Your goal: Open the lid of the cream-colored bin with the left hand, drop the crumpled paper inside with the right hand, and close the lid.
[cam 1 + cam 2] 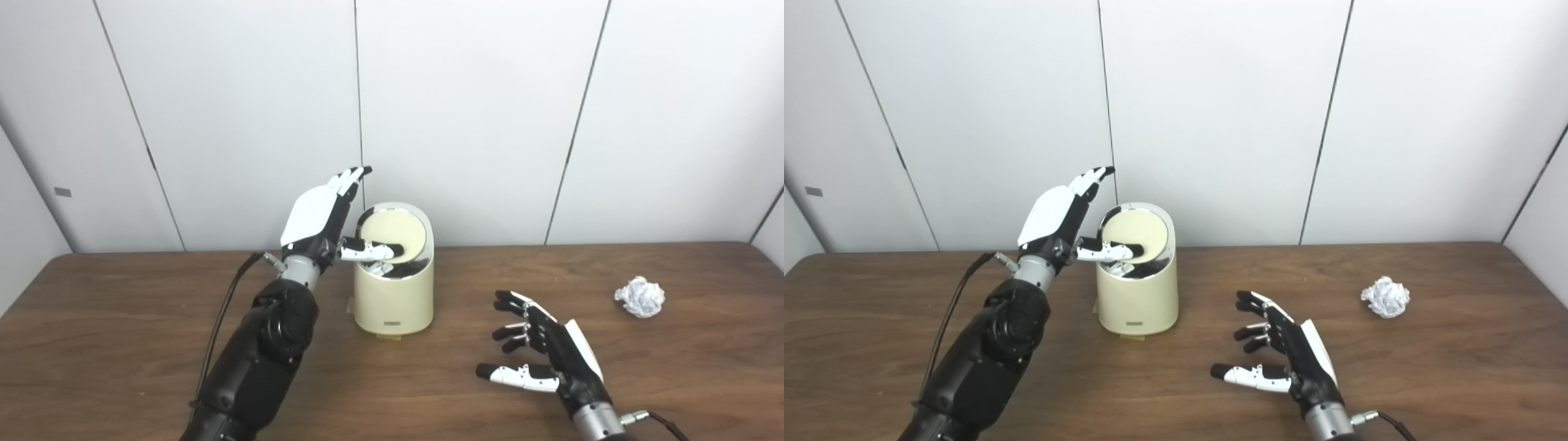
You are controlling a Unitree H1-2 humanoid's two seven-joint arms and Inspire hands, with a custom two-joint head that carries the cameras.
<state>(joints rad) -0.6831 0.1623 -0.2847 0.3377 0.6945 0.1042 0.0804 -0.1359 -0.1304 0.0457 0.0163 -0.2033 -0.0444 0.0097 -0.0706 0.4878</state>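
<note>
The cream bin [394, 294] stood mid-table toward the back edge; the left hand [321, 217] hovered beside its lid [392, 235], fingers spread. The right hand [545, 352] waited, fingers apart — crumpled paper [640, 296] lay near the right edge.

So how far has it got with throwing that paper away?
The lid of the cream bin is tilted up, with the left hand open beside it and its thumb across the lid. The crumpled paper lies untouched on the table; the right hand is open, apart from it. Picking up, dropping and closing remain.
</note>
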